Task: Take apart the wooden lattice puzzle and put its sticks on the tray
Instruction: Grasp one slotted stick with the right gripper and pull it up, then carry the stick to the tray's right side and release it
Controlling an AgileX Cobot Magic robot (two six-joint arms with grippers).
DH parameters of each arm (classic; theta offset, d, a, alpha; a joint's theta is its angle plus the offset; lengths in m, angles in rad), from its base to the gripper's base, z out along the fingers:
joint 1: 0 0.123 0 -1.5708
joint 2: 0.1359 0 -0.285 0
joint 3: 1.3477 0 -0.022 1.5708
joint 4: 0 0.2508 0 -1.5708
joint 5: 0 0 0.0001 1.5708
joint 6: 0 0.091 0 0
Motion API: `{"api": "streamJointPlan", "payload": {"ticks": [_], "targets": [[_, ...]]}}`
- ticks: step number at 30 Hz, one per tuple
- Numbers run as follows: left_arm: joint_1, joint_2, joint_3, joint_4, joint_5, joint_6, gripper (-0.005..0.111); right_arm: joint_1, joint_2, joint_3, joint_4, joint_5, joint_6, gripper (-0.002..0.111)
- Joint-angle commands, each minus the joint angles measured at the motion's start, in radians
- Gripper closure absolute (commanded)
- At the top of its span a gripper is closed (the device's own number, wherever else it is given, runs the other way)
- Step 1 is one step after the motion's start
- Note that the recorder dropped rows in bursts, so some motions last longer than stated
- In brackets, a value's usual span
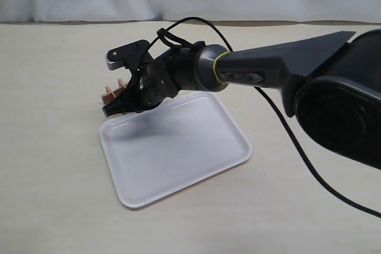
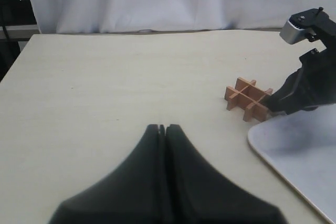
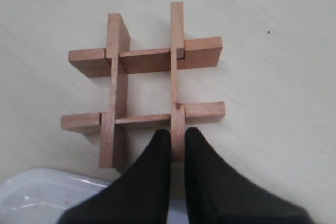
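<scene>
Shows the wooden lattice puzzle (image 3: pixel 144 82) lying flat on the pale bench (image 3: pixel 273 129), assembled as a hash of four crossed bars, none of them on the tray (image 1: pixel 178 165). Places it just beside the tray's rim, outside the rounded corner at the left of the exterior view, close to the rim but with no clear contact. Has the right fingers (image 3: pixel 152 177) closed almost together on the protruding end of one stick (image 3: pixel 177 129), a thin bar running straight away from the wrist camera. Pinches that end from both sides, with only the wood's thickness between the black tips. Shows no finger contact with the other three bars. In the exterior view, has the right arm reaching in from the right, across and above the white tray, with the fingertips down at bench level on the puzzle's tray-side edge. In the left wrist view, sets the same grip at the end of the puzzle (image 2: pixel 248 98) nearest the tray, with dark fingers meeting the wood right where bench gives way to tray. Finds the left fingers (image 2: pixel 152 150) well apart from the puzzle, over bare bench, pressed tip to tip with nothing between them.
</scene>
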Motion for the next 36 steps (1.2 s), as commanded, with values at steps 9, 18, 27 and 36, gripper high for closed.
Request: {"api": "streamJointPlan", "payload": {"ticks": [9, 18, 27, 36], "targets": [[0.000, -0.002, 0.003, 0.001, -0.011, -0.002, 0.107, 0.001, -0.146, -0.002, 0.001, 0.141, -0.061, 0.104], [0.000, -0.002, 0.003, 0.001, -0.011, -0.002, 0.107, 0.001, -0.298, 0.119, 0.001, 0.318, -0.178, 0.104], [0.000, -0.002, 0.003, 0.001, -0.008, -0.002, 0.107, -0.010, -0.555, 0.392, -0.045, 0.332, -0.192, 0.104], [0.000, -0.002, 0.003, 0.001, -0.008, -0.002, 0.107, -0.156, -0.662, 0.653, -0.045, 0.240, -0.187, 0.104]]}}
